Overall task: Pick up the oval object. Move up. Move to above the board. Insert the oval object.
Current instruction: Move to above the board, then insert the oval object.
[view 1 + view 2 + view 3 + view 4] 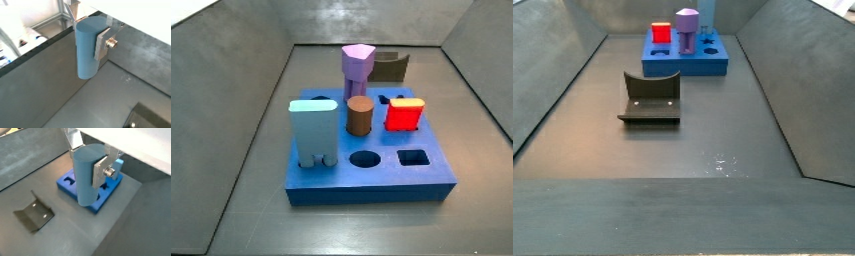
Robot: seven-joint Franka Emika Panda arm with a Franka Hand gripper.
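In both wrist views the end effector (93,42) gripped the oval object (88,47), its silver finger (101,172) flat against the upright peg. Only one wrist view showed the board (70,187) beyond the peg, the fixture (33,214) well apart. In both side views the board (372,178) carried a purple peg (357,68), red block (406,113) and light-blue block (313,131), the brown cylinder showing in only one; the end effector was out of sight. Bare bench (687,150) lay around the fixture (651,98).

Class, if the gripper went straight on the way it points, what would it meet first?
The gripper is shut on the oval object, whose tip leads downward. It seems to hang clear of the board, so it would probably meet the floor; depth is unclear.
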